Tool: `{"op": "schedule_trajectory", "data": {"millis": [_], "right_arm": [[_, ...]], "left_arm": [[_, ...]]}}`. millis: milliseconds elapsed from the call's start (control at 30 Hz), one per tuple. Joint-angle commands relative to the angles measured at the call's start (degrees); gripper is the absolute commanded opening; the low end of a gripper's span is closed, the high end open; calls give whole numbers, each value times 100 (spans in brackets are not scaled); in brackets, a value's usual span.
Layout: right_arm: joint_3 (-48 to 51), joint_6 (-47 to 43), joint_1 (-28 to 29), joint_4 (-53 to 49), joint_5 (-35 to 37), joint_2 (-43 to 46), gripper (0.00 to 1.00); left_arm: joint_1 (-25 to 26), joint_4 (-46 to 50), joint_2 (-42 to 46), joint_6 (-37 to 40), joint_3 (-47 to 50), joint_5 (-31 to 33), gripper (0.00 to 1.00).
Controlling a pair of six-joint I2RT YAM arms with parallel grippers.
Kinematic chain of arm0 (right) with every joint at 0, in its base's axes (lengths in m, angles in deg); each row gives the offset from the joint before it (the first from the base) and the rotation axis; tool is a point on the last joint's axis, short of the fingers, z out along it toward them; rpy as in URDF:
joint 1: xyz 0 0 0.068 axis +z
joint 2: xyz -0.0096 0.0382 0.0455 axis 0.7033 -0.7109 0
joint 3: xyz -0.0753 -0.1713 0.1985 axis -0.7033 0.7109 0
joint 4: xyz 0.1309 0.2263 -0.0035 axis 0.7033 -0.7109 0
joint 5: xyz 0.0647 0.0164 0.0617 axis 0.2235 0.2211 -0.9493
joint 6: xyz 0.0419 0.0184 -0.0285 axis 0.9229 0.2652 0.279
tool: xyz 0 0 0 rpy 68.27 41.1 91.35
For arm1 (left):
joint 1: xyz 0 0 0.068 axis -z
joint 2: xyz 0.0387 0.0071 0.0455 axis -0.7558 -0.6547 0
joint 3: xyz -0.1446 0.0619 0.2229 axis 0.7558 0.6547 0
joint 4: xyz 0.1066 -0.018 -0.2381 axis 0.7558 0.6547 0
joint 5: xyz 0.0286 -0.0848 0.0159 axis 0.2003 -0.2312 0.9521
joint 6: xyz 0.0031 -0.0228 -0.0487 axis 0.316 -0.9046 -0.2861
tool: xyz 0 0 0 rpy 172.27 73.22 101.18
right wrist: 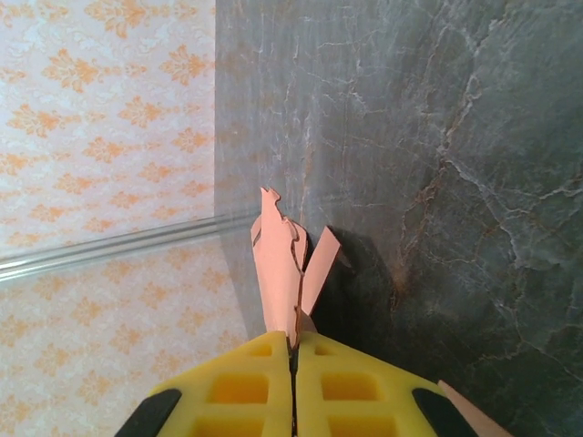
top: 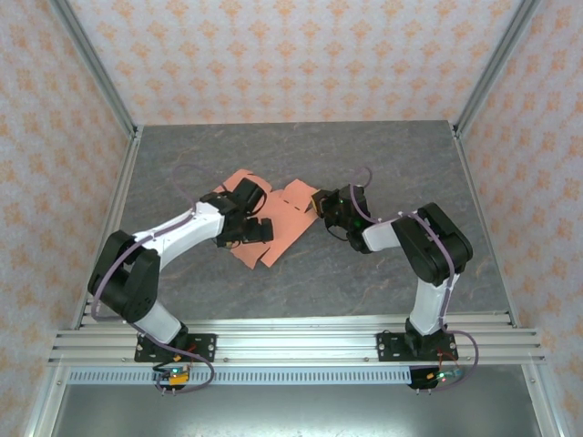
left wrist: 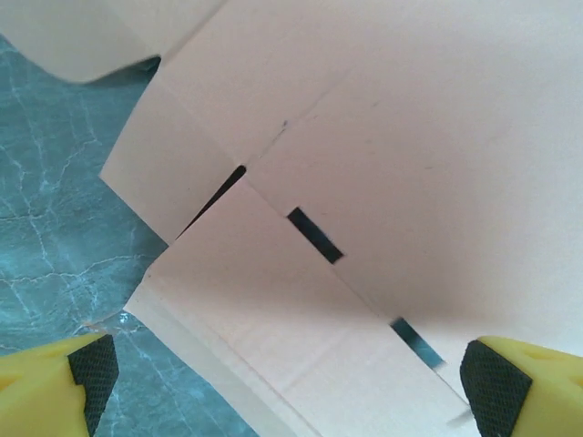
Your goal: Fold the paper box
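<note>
Patterned cream-and-orange walls (top: 273, 55) close in a grey marbled surface (top: 383, 155). From above, the paper box (top: 290, 208) lies mid-surface between the two arms. It is a flat salmon-orange die-cut sheet of thin card with tabs and flaps. The left tool (top: 248, 228) sits over its left part, and the right tool (top: 321, 208) meets its right edge.

At the left wrist, the card runs under the camera, scored with fold lines and cut with narrow slots (left wrist: 314, 235). The black pads (left wrist: 91, 369) stand wide apart at the near corners. That tool is spread and grips nothing.

At the right wrist, the yellow fingers (right wrist: 246, 391) are pressed together on a flap, which rises edge-on from between them while the rest slopes down to the surface.

The sheet looks very light and floppy — stiff only along short spans. It will likely bend anywhere it is pushed, slide on the smooth surface, and keep any stray crease. The sensible hold is a flap's free edge, close to its score line, with the other tool pinning the neighbouring panel flat.
</note>
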Motion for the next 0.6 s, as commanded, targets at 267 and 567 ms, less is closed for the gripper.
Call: {"op": "schedule_trajectory", "data": {"millis": [267, 567], "right_arm": [[-77, -1970, -195, -1342, 293, 1564, 0], [-1525, -4693, -414, -4444, 922, 3252, 0]], "left_arm": [[-120, 482, 1388, 113, -761, -207, 100], [-575, 235, 2040, 43, -611, 207, 100]]}}
